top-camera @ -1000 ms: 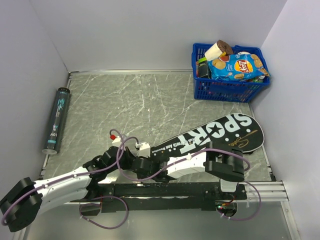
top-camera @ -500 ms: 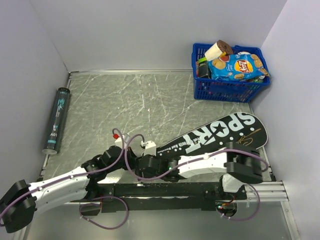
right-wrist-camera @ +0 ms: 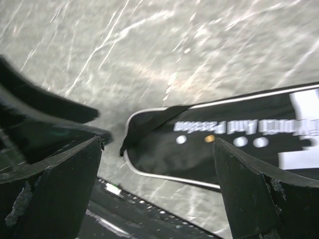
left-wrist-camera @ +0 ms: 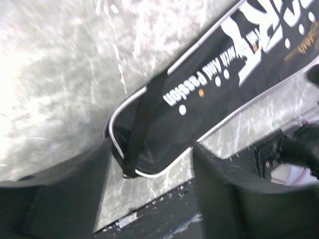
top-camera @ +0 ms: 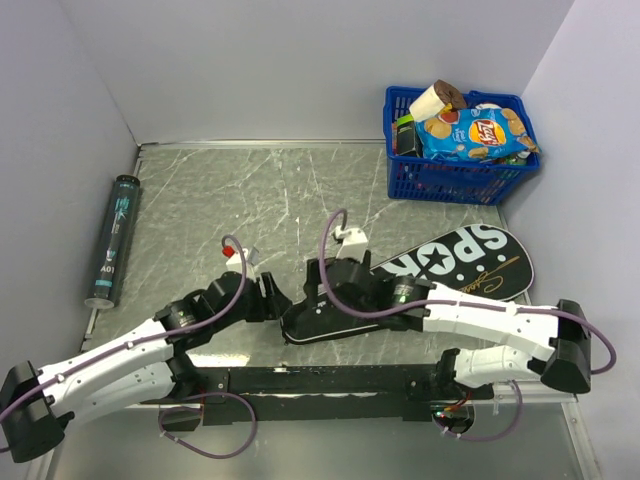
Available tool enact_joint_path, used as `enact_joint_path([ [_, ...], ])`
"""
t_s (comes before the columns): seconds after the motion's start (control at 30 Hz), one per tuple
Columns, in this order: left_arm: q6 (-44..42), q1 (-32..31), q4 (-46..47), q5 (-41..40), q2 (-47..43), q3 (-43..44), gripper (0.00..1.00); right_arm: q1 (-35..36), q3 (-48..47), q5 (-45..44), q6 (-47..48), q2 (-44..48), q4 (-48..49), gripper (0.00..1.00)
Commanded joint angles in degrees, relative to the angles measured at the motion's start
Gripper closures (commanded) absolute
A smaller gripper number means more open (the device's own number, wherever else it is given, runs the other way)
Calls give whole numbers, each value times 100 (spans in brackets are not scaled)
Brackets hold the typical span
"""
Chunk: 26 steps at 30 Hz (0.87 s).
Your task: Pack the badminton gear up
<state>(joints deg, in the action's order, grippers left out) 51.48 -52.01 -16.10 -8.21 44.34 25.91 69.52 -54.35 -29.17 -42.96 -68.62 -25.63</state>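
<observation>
The long black tube with teal print [top-camera: 112,240] lies flat along the left edge of the marbled grey bench [top-camera: 250,190], close to the left wall and well apart from everything else. The left arm [top-camera: 120,360] extends from the near-left corner toward the middle. The left jaws stand apart and hold nothing. In the left wrist view the narrow end of the black "SPORT" cover [top-camera: 450,265] shows between their fingers [left-wrist-camera: 55,199], lying on the bench beneath. A black strap [left-wrist-camera: 144,124] crosses that narrow end. The cover lies flat, with its narrow end at the centre by the near edge and its wide printed end toward the right wall, near the blue basket of snack packets [top-camera: 455,170]. The right arm [top-camera: 480,320] stretches across the cover's near side. The right jaws are spread wide and empty above the narrow end.
</observation>
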Motion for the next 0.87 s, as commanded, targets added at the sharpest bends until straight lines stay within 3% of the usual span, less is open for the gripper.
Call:
enact_joint_path([
  [0.0,-279,-20,-534,-768,163,572,24,-621,-305,270,603,453,-698,0],
  [0.07,-436,-20,-649,-1006,251,906,16,-842,-165,359,797,725,-444,0],
  [0.1,-507,-20,-736,-1216,286,1011,5,-1043,-138,472,1059,797,-347,0],
  [0.13,-569,-11,-789,-1340,356,1256,0,-1124,-129,517,1175,858,-207,0],
  [0.43,-1158,-11,-1220,-1772,796,2637,4,-1423,-515,299,1773,789,-100,0],
  [0.63,-1202,-2,-1071,-1798,647,2875,4,-1423,-744,122,1940,595,-302,0],
  [0.73,-1193,-11,-992,-1921,585,2911,4,-1493,-656,648,2274,849,-57,0],
  [0.83,-1264,-2,-860,-1878,576,2981,4,-1494,-937,247,2195,859,-346,0],
])
